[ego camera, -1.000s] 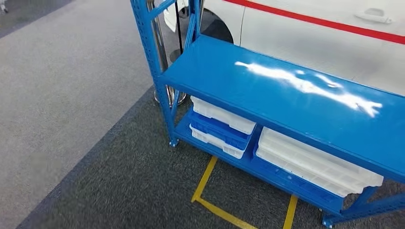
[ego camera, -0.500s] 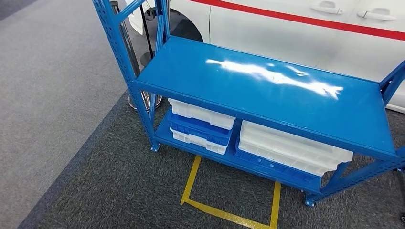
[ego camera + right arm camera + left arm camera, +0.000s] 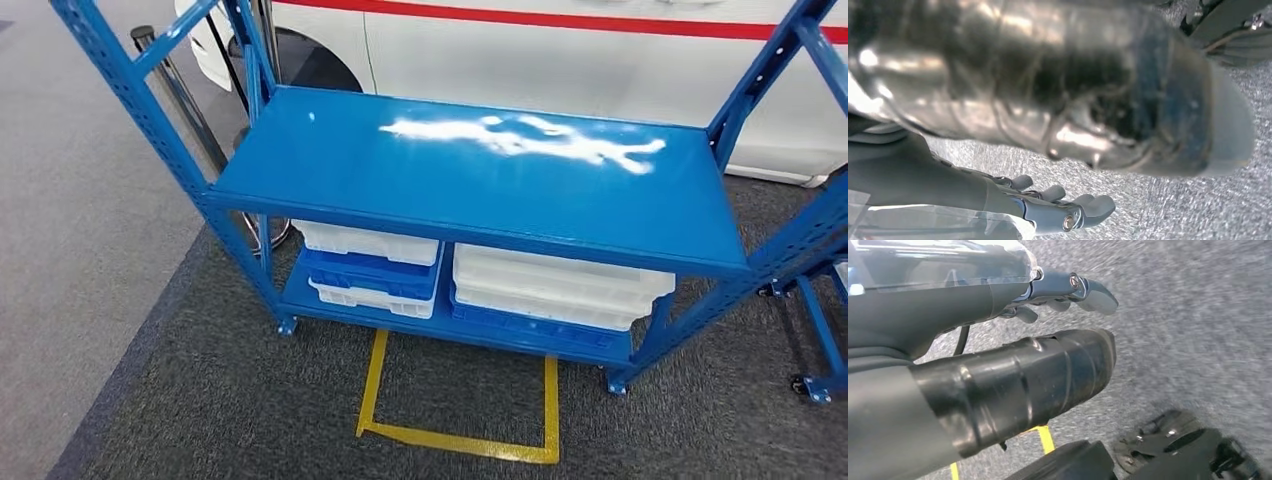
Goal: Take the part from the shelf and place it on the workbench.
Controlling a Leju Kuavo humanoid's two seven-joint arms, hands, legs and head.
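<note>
Grey carpet fronts the blue shelf (image 3: 480,185), no part visible on it; left hand (image 3: 1058,295) and right hand (image 3: 1048,205) hang over the floor, fingers loosely apart, holding nothing.

Blue metal shelf (image 3: 470,180) stands on grey carpet, seen from the front and above, upper board glossy with white glare and nothing on it. Lower board holds two stacks of shallow plastic trays: left stack (image 3: 368,268) white over blue over white, right stack (image 3: 555,290) wider, white trays over a blue one. Stacks sit just beside each other. Which item is the part cannot be told.
</note>
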